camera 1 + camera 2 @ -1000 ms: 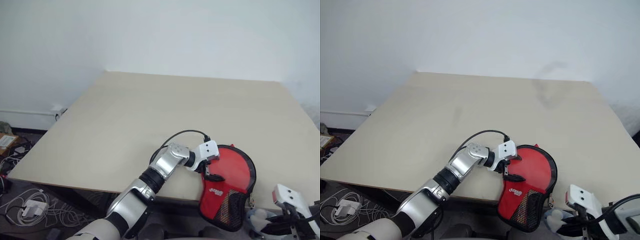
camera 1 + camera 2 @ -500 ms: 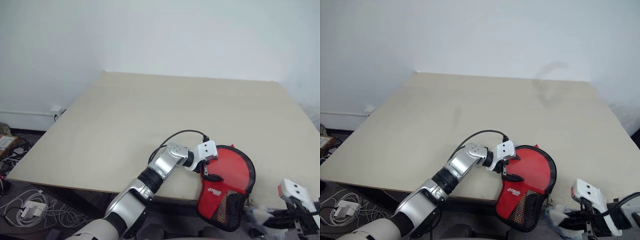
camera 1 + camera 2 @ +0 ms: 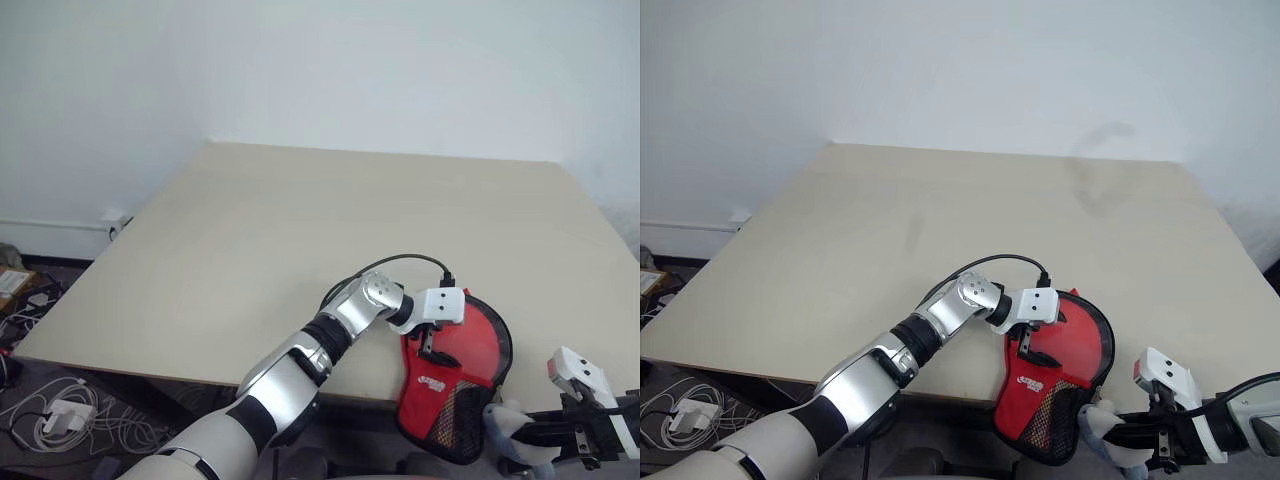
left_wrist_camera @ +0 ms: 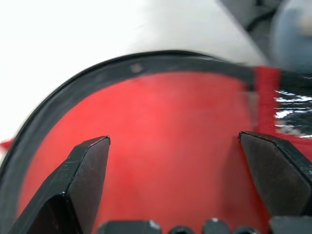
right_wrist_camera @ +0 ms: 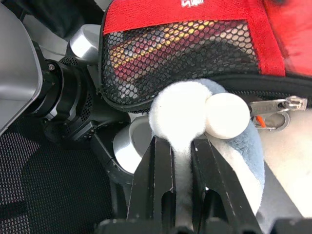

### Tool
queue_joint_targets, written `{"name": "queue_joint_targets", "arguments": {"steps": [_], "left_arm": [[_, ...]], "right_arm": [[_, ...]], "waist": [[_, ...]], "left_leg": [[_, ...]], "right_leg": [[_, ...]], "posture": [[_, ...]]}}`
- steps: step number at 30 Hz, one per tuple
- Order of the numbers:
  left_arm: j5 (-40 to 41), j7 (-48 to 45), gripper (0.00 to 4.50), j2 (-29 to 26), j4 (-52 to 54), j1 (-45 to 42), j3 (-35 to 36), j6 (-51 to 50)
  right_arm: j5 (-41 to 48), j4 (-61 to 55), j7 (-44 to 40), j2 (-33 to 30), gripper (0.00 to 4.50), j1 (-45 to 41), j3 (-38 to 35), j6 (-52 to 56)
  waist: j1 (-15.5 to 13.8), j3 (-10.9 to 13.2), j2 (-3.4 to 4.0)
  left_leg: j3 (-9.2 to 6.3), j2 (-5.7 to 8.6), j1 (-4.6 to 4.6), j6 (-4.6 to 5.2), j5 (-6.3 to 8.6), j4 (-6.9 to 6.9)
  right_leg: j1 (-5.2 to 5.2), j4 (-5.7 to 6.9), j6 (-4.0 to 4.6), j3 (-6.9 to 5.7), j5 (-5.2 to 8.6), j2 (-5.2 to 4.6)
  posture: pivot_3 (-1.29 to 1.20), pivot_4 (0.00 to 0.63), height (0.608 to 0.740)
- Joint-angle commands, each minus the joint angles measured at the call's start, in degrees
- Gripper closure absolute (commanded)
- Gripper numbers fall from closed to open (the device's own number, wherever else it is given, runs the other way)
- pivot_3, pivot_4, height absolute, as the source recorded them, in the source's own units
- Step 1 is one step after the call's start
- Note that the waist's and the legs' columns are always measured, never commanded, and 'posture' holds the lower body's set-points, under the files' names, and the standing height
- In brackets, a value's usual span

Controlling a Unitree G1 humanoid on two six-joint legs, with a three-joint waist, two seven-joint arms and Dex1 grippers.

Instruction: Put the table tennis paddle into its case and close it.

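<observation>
Left gripper (image 4: 173, 161) first: our two black fingers (image 4: 87, 175) stand spread wide with nothing between them, hovering right over the clear side of the case (image 3: 455, 370), red showing through underneath. We hold nothing on this side.

Moving across, the case lies at the near right edge of the table (image 3: 300, 230), its round end on the tabletop and its narrow mesh end (image 5: 195, 41) hanging off the edge toward us. The paddle (image 3: 1065, 350) is inside it, we judge: the red face fills the round part, and striped colour shows through the mesh where the handle would sit.

Further right, our right gripper (image 5: 183, 156) sits below the table edge, fingers pinched tight on a soft white-and-blue fluffy charm (image 5: 209, 126), just beside the metal zip pull (image 5: 275, 107). We reckon this is the closing step.

The risks: with so much of the case overhanging, a tug on the charm could drag it off the table unless the left gripper pins it down. The plush could also slip out of the pinch, or the zip could snag at the curve.

White lettering sits on the red band (image 5: 195, 4), and a small logo (image 3: 433, 384) too, neither of which we can read.
</observation>
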State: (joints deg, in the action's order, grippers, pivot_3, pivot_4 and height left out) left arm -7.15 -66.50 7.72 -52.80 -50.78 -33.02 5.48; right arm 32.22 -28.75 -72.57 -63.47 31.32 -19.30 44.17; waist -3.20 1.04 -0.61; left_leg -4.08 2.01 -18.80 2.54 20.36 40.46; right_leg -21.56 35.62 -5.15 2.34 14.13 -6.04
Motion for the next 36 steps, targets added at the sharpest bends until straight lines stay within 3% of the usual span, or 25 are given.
{"name": "queue_joint_targets", "arguments": {"steps": [1, 4, 14, 21, 28, 36], "left_arm": [[-3.82, -4.33, 0.0, 0.72, -3.47, -2.24, -3.16, 2.77], [-7.68, -4.54, 0.0, 0.24, -7.05, -3.1, -5.69, 5.46], [-9.69, -9.73, 0.0, -1.99, -8.47, -1.39, -7.25, 8.51], [-9.89, -10.44, 0.0, -3.11, -8.14, -0.55, -7.27, 8.49], [-9.71, -10.9, 0.0, -3.84, -7.29, 0.14, -6.95, 7.61], [-9.61, -11.09, 0.0, -4.65, -7.1, 0.07, -6.45, 6.44]], "right_arm": [[1.73, -2.1, -0.19, 0.52, 4.5, 1.23, -1.85, 1.03], [2.14, -2.54, -0.11, 0.71, 4.5, 2.37, -3.01, 2.15], [0.85, 6.52, -1.6, -1.38, 4.5, -0.51, -12.2, 2.63], [-1.31, 3.72, -4.16, -1.52, 4.5, 1.74, -7.78, -1.76], [-4.2, -5.15, -5.85, -0.29, 4.5, 10.62, -2.66, -8.27], [-2.14, -11.4, -1.97, 1.93, 4.5, 6.41, 3.77, -7.9]], "waist": [[-0.01, 0.0, 0.0], [0.04, 0.0, 0.0], [0.27, -0.03, -0.14], [0.33, -0.06, -0.24], [0.59, -0.13, -0.34], [0.95, -0.37, -0.67]], "left_leg": [[0.0, 0.0, 0.0, 0.0, 0.0, 0.0], [0.0, 0.0, 0.01, 0.01, 0.01, 0.0], [0.02, -0.07, 0.12, 0.07, 0.04, -0.05], [0.0, -0.19, 0.18, 0.07, 0.04, -0.24], [-0.01, -0.21, 0.19, 0.06, 0.04, -0.24], [-0.05, -0.29, 0.25, 0.06, 0.04, -0.26]], "right_leg": [[0.0, 0.0, 0.0, 0.0, 0.0, 0.0], [0.01, 0.0, 0.0, 0.0, 0.0, 0.01], [0.09, 0.0, 0.0, 0.03, 0.0, 0.07], [0.04, -0.01, 0.04, 0.0, 0.03, 0.18], [0.08, -0.01, 0.03, -0.03, 0.04, 0.19], [0.12, -0.03, 0.04, -0.06, 0.03, 0.23]], "posture": [[0.0, 0.0, 0.716], [0.0, 0.0, 0.716], [0.0, 0.0, 0.716], [0.0, 0.0, 0.716], [0.0, 0.0, 0.716], [0.0, 0.0, 0.716]]}}
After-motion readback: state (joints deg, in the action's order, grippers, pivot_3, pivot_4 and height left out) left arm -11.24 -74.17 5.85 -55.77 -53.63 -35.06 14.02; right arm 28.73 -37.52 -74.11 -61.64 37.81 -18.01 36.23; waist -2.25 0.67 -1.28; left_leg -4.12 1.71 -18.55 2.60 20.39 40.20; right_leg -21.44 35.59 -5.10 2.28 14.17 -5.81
